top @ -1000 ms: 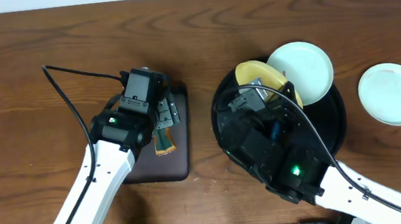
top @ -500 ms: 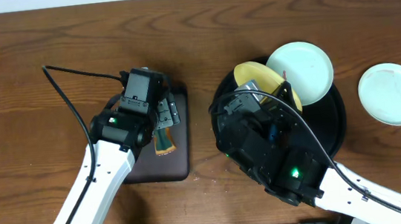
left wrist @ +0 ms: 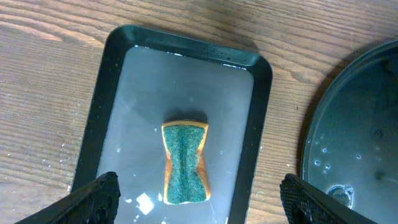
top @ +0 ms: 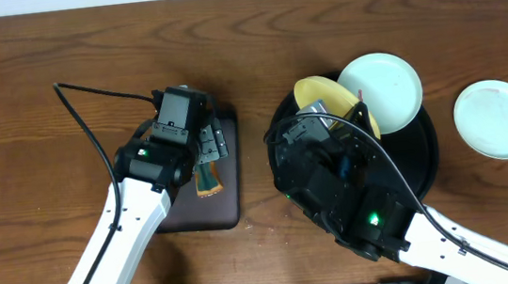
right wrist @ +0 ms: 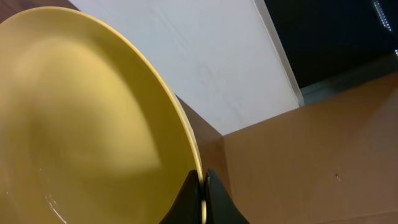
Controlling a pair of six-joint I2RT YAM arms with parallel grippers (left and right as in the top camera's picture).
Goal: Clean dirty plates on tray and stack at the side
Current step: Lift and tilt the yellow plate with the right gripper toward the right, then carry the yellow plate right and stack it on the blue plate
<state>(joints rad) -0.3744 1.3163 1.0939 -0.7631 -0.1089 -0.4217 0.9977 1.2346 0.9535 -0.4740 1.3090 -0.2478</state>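
1. The left arm is reached up from the near table edge, and the left gripper [left wrist: 202, 200] is held over the rectangular tray [left wrist: 115, 81], pointing down with its jaws spread wide and nothing between them.
2. The right arm is bent over the round black tray [top: 429, 157], much of which is hidden by it. The right gripper [right wrist: 202, 199] is pressed together on the rim of the yellow plate [right wrist: 81, 124], which is held tilted.
3. A sponge [left wrist: 185, 163] is seen lying flat in the rectangular tray, waisted in outline, with a green scouring face and an orange edge. The tray's dark floor looks wet and glossy, and its corners are rounded.
4. A strip of bare wood-grain table [top: 256, 175] is left between the two trays, which are near but apart.
5. A pale blue-white plate [top: 383, 91], smooth and round, is seen across the black tray's far rim, part of its edge being covered by the yellow plate.
6. A second pale plate [top: 498, 119] is set on the table to the right, clear of the tray.
7. Open wood is left along the far and left sides.
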